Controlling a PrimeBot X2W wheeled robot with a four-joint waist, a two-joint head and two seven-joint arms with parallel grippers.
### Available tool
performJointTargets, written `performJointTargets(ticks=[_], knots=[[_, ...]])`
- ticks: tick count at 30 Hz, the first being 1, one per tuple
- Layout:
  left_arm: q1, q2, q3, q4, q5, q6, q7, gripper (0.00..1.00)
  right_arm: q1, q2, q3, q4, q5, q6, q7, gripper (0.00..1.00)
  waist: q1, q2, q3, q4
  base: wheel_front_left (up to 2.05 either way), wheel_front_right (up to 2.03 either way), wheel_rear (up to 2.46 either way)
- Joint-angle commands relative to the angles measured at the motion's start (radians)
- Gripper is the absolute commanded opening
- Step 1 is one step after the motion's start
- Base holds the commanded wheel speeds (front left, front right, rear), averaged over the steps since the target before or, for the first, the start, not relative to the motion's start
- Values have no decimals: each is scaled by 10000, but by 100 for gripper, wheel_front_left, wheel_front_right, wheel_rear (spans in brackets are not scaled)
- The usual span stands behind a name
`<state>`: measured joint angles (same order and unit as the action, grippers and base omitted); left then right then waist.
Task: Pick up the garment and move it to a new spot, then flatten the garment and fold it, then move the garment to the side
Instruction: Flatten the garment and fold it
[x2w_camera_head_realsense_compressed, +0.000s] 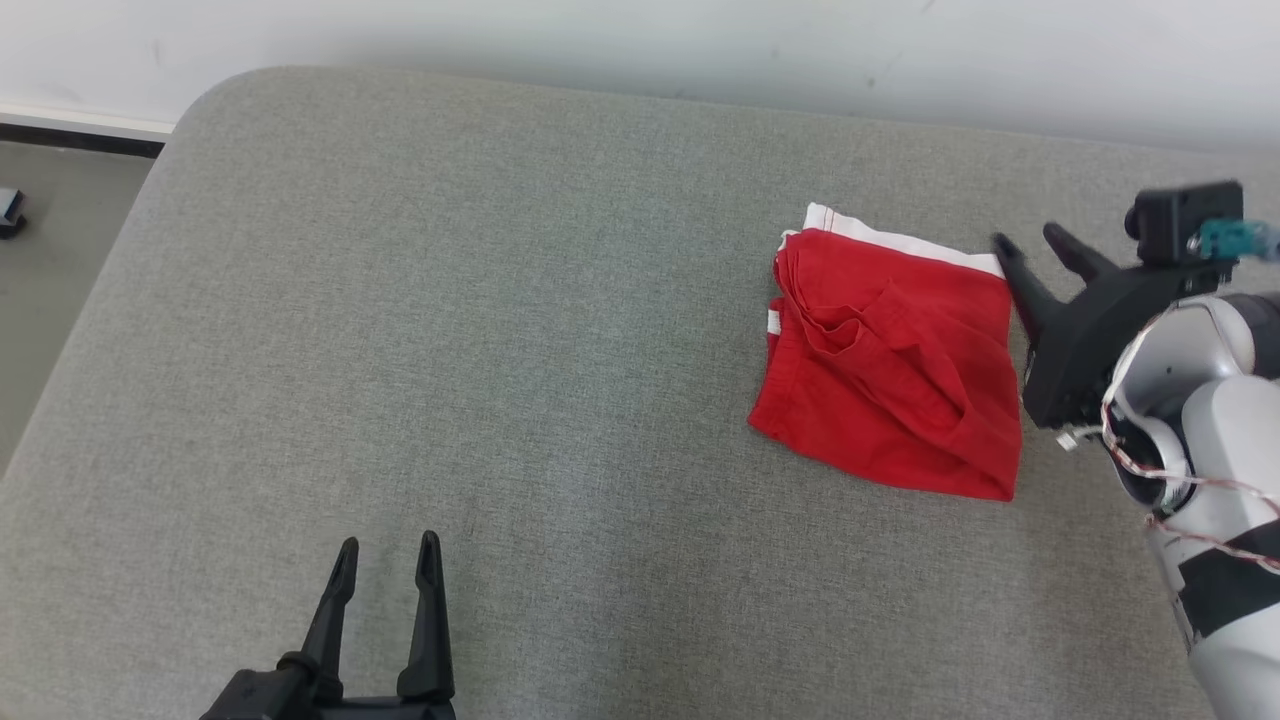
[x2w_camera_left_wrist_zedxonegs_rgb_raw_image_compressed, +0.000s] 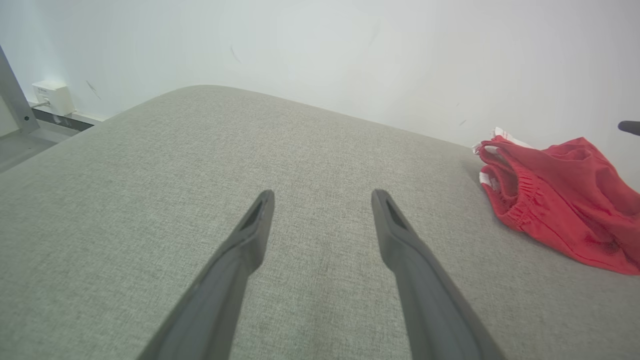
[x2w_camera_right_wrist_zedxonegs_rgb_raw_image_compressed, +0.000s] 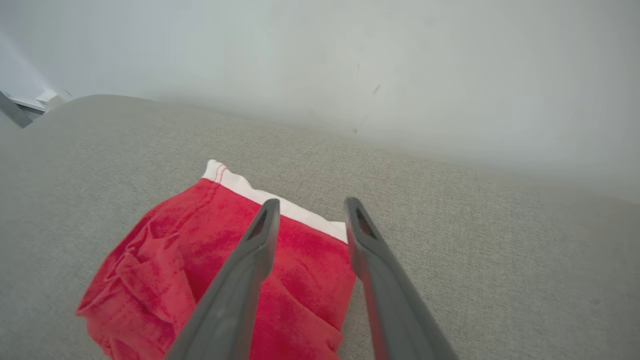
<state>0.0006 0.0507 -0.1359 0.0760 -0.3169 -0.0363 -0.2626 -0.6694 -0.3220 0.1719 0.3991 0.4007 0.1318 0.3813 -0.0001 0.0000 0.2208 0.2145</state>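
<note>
**All three steps apparently done**

The red shorts (x2w_camera_head_realsense_compressed: 890, 370) lay folded on the grey padded table (x2w_camera_head_realsense_compressed: 450, 300), toward its far right. The right gripper (x2w_camera_head_realsense_compressed: 1025, 237) hovered just beside their right edge, jaws apart, holding nothing. The left gripper (x2w_camera_head_realsense_compressed: 389, 542) sat near left, jaws wide. Little seemed left.

PrimeBot X2W's right gripper (x2w_camera_head_realsense_compressed: 1025, 237): two long, tapering matte-black fingers on a black mount, topped by a boxy black camera (x2w_camera_head_realsense_compressed: 1185, 220) with a teal plug (x2w_camera_head_realsense_compressed: 1235, 238). The forearm (x2w_camera_head_realsense_compressed: 1220, 400) has glossy white shells, a black band (x2w_camera_head_realsense_compressed: 1225, 585) and loose red-and-white wires (x2w_camera_head_realsense_compressed: 1128, 432). The left gripper (x2w_camera_head_realsense_compressed: 388, 542) has matching black fingers.
</note>
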Motion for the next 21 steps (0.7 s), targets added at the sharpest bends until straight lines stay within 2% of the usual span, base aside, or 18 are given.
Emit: performJointTargets(ticks=[1, 5, 10, 21], knots=[[117, -7, 4, -20, 27, -68, -25, 100, 269, -126, 111, 322, -738, -27, -544, 0, 1, 0, 15, -8, 0, 0, 0], [59, -6, -38, 44, 16, -125, -25, 100, 545, -107, 580, 1031, -1381, -27, -999, 0, 1, 0, 58, 65, 0, 0, 0], [-12, -6, 10, 86, -20, -118, -25, 100, 612, 139, 1343, 1284, -1178, -27, -1069, 0, 1, 0, 90, 123, 0, 0, 0], [158, -6, 160, 10, -97, 1, -25, 100, 1091, 171, 4054, 129, -217, -27, -161, 0, 1, 0, -31, -18, 0, 0, 0]])
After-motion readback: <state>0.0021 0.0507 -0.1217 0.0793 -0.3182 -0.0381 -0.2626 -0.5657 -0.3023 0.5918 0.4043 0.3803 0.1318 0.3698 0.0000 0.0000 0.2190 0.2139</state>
